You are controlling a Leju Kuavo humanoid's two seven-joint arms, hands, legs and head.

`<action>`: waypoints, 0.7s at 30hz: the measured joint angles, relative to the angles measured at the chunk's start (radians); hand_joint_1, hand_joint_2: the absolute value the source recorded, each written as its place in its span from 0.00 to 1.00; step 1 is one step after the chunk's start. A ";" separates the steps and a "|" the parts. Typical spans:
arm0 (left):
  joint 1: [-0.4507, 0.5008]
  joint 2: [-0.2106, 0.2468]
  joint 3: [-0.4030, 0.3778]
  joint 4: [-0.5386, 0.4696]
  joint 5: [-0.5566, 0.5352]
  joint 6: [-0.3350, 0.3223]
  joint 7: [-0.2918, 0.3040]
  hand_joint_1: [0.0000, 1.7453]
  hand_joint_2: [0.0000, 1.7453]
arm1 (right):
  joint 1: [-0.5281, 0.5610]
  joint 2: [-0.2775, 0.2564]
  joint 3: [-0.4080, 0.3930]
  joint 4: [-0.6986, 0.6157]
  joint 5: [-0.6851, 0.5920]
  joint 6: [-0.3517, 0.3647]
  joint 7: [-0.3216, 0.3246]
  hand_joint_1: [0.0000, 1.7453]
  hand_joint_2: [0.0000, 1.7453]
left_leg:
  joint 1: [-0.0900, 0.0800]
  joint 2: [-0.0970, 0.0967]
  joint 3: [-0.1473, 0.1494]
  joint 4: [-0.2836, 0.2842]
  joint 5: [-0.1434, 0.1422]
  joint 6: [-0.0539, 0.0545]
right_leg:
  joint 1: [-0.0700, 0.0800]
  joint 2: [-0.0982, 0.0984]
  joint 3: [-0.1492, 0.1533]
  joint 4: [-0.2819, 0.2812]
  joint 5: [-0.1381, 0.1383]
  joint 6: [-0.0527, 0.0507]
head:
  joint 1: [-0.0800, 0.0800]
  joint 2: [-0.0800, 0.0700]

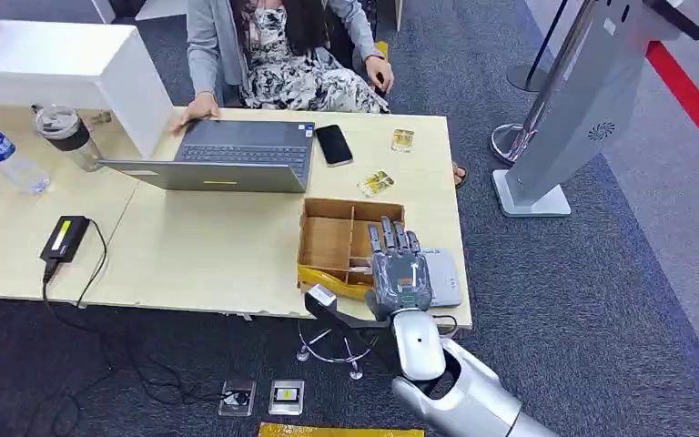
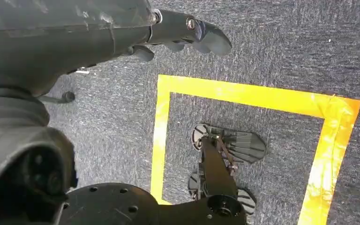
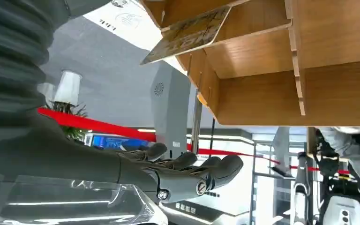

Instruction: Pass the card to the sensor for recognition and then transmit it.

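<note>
Over the near right corner of the tabletop (image 1: pixel 237 246), the right robot hand (image 1: pixel 399 264) hovered flat above the wooden divided box (image 1: pixel 337 238), fingers straight and apart, holding nothing. A card (image 3: pixel 187 35) leaned tilted inside one box compartment. The left robot hand (image 2: pixel 187 35) hung above carpet, its grasp unclear.

Wooden box (image 1: pixel 332 238) on table (image 1: pixel 218 255), laptop (image 1: pixel 227 155) behind.
</note>
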 joint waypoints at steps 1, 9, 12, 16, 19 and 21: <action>0.000 0.000 0.000 0.000 0.000 0.000 0.000 0.00 0.00 | 0.000 0.000 0.000 0.002 -0.003 -0.002 0.000 0.00 1.00 | 0.000 0.000 0.000 0.000 0.000 0.000 | 0.000 0.000 0.000 0.000 0.000 0.000 | 0.000 0.000; 0.000 0.000 0.000 0.000 -0.006 0.000 0.000 0.00 0.00 | -0.002 0.000 0.007 0.020 -0.017 -0.018 0.000 0.00 1.00 | 0.000 0.000 0.000 0.000 0.000 0.000 | 0.000 0.000 0.000 0.000 0.000 0.000 | 0.000 0.000; 0.000 0.001 0.000 0.000 -0.006 0.000 0.000 0.00 0.00 | -0.002 0.000 0.013 0.029 -0.020 -0.021 0.000 0.00 1.00 | 0.000 0.000 0.000 0.000 0.000 0.000 | 0.000 0.000 0.000 0.000 0.000 0.000 | 0.000 0.000; 0.000 0.001 0.000 0.000 -0.006 0.002 0.000 0.00 0.00 | -0.003 0.000 0.019 0.043 -0.032 -0.031 -0.001 0.00 1.00 | 0.000 0.000 0.000 0.000 0.000 0.000 | 0.000 0.000 0.000 0.000 0.000 0.000 | 0.000 0.000; 0.000 0.001 0.000 0.000 -0.006 0.003 0.000 0.00 0.00 | -0.006 0.000 0.024 0.053 -0.036 -0.038 -0.001 0.00 1.00 | 0.000 0.000 0.000 0.000 0.000 0.000 | 0.000 0.000 0.000 0.000 0.000 0.000 | 0.000 0.000; 0.000 0.001 0.000 0.000 -0.007 0.002 0.000 0.00 0.00 | -0.007 0.000 0.027 0.058 -0.040 -0.041 -0.001 0.00 1.00 | 0.000 0.000 0.000 0.000 0.000 0.000 | 0.000 0.000 0.000 0.000 0.000 0.000 | 0.000 0.000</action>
